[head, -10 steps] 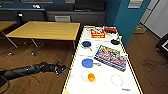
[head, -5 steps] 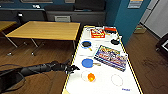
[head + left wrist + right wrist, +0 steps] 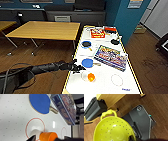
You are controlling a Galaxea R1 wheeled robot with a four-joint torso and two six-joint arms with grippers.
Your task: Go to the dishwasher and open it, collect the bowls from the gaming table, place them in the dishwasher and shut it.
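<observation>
At lower centre of the head view, the left hand (image 3: 79,68) has advanced along the white desk (image 3: 105,85) toward the orange bowl (image 3: 91,77), just below the blue paddle (image 3: 87,62). Whether its fingers are spread I cannot tell. Beside the right hand sits a yellow colander (image 3: 112,130).

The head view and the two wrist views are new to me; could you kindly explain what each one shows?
This is a two-armed wheeled robot. The head view looks down from a camera high on it: the left pincer reaches over the white table, close to a small orange bowl; a blue paddle and a colourful game box lie nearby. The left wrist view, from that arm's camera, shows bowl and paddle close up. The right wrist view shows a yellow-green colander above the wooden floor. Whether either pincer holds anything, I cannot tell.
</observation>
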